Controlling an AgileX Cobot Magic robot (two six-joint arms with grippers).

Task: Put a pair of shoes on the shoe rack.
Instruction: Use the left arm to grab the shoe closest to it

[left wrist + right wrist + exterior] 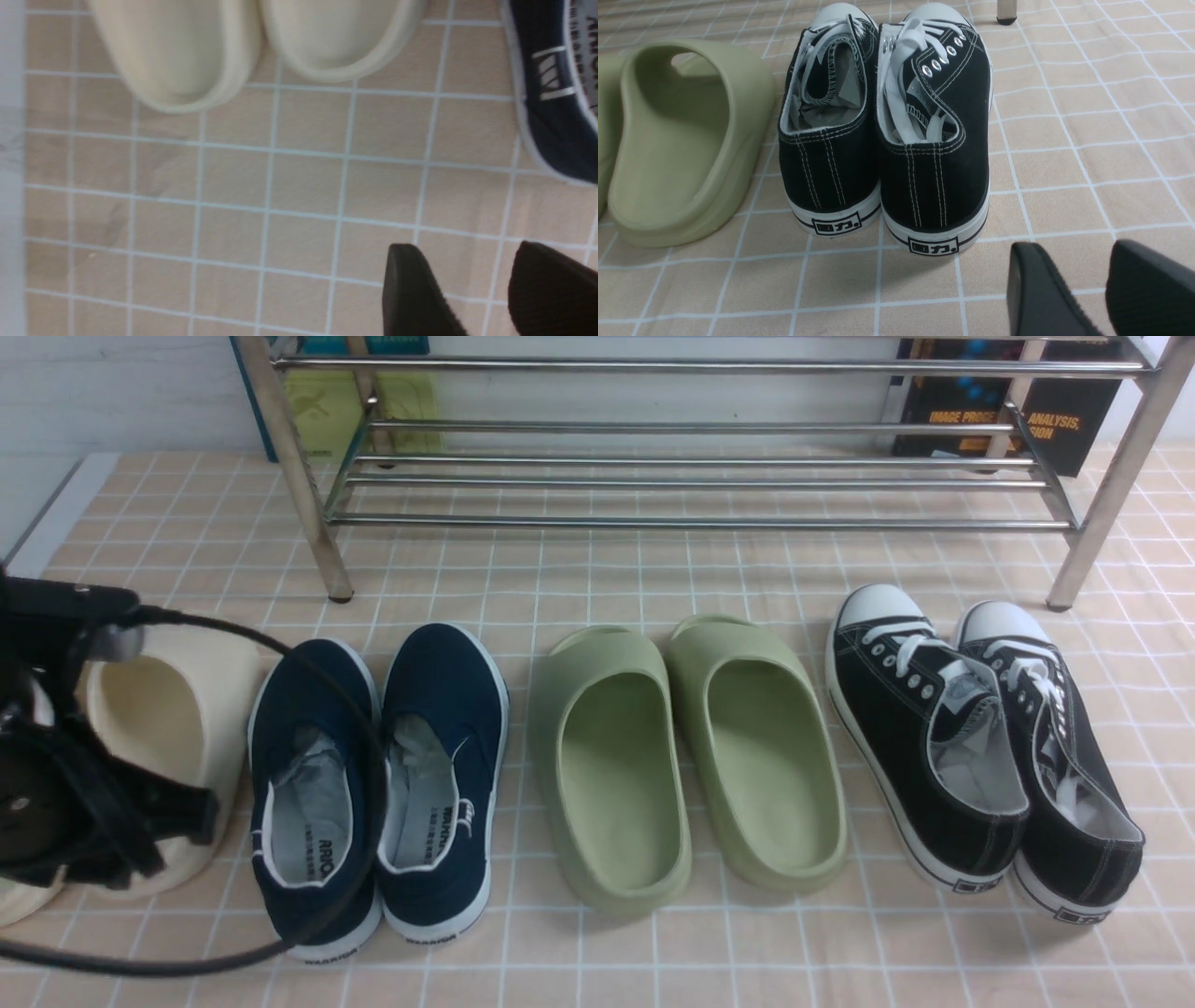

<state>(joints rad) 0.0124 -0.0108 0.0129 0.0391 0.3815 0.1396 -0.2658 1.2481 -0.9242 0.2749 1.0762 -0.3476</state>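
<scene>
Black fingers of the left pincer (483, 298) stood apart with nothing between them, only bare tiled floor (299, 186) under the gap. Cream slides (177, 51) lay near it, not touching. The heel of one of the navy shoes (551, 116) showed at the edge of the left wrist view, clear of the fingers. Front view: the left arm (65, 784) hung over the cream slides, just left of the navy shoes, and its cable (373, 784) looped across them. Navy shoes sat side by side on the floor, toes toward the shoe rack (691, 483), in front of it and not on it, between the cream slides and green slides (607, 756). Right pincer (1094, 298) also gaped empty, just behind the heels of the black sneakers (887, 154), no contact.
</scene>
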